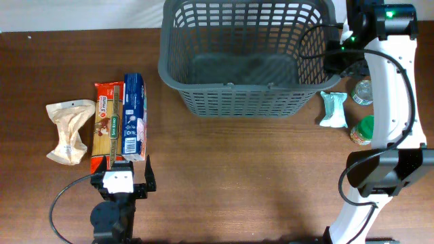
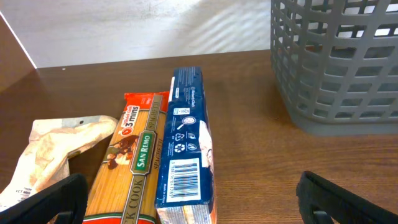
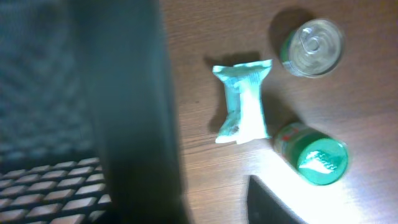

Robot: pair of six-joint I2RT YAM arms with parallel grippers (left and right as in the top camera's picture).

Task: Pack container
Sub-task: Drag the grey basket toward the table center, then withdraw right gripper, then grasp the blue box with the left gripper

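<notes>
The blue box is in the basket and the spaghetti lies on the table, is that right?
Not quite. The blue box is not in the basket. It lies on the table right beside the spaghetti, as the overhead view shows. The spaghetti is on the table, as you said.

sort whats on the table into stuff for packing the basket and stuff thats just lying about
For the job: grey basket; probably to go in: spaghetti pack, blue box, beige bag, mint packet, metal can, green-lidded jar.
Just lying about: nothing that I can see.
</notes>
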